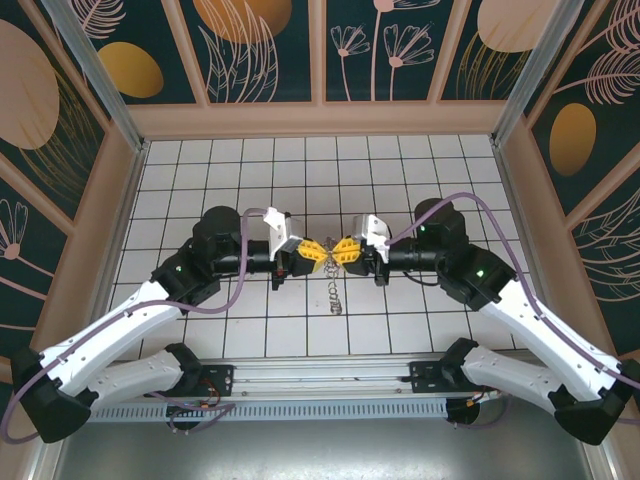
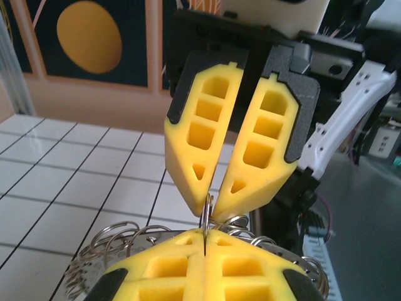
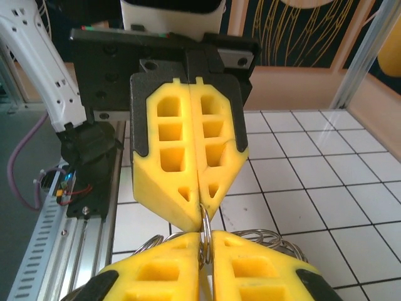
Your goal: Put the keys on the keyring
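My left gripper [image 1: 318,250] and right gripper [image 1: 341,250] meet tip to tip above the middle of the tiled floor. The left one pinches one thin upright wire loop [image 2: 207,212] on the rim of the keyring [image 1: 335,293], which hangs below them. In the left wrist view my left gripper [image 2: 205,241] is pressed shut on the loop. The right gripper [image 2: 209,210] is slightly open around it on the far side. In the right wrist view my right gripper [image 3: 207,243] stands a narrow slit apart, and the loop [image 3: 205,221] fills that slit. The keys are hidden.
The keyring's other wire loops [image 2: 119,233] fan out under the fingers. The white tiled floor [image 1: 230,160] is walled by a tan frame [image 1: 320,118]. A rail with the arm bases [image 1: 320,378] runs along the near edge.
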Available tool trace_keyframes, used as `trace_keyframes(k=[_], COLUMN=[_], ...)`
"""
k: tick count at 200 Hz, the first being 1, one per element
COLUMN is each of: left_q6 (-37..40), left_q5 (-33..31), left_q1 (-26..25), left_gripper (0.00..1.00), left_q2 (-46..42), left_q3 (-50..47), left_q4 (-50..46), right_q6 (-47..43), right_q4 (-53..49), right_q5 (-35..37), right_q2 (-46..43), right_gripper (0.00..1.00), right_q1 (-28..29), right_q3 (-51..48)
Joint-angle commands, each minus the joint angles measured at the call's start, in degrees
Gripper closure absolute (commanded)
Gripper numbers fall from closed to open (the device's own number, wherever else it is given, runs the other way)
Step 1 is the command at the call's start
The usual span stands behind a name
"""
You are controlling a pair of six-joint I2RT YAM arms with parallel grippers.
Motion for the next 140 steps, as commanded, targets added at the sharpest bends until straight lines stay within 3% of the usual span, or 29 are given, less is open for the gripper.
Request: trace_keyframes(k=[1, 27, 48, 68, 108, 121, 140], left_q6=[-6.25, -9.38, -12.21, -13.25, 1.12, 5.41, 9.43], left_q5=[5.08, 7.43, 8.49, 8.32, 0.74, -1.32, -3.23], left_q1=[-0.11, -0.14, -0.08, -0.33, -1.15, -1.19, -1.18], left_gripper=[1.0, 1.0, 1.0, 1.0, 1.0, 0.89, 0.82], left_q2=[-1.32, -1.31, -1.18, -0.97, 1.32, 2.47, 4.31], left_q3=[-1.05, -3.04, -5.03, -5.89, 2.79, 6.2, 9.67], left_q4=[13.59, 18.86, 23.86, 25.47, -0.69, -7.77, -13.85], right_q6=[2.27, 3.13, 3.78, 3.26, -0.89, -2.57, -4.71], right_q4=[4.82, 6.09, 7.33, 6.79, 0.22, -2.38, -5.84], right_q5=[-0.8, -0.82, -1.25, -1.35, -0.29, -0.38, -0.47], right_q2=[-0.22, -0.34, -0.68, -0.5, 2.06, 3.76, 6.02], right_gripper=[0.88, 0.88, 1.0, 1.0, 1.0, 1.0, 1.0], right_q1=[0.3, 0.3, 0.31, 0.31, -0.05, -0.04, 0.01], right_q3=[-1.25, -1.86, -2.59, -2.27, 1.86, 3.74, 6.41])
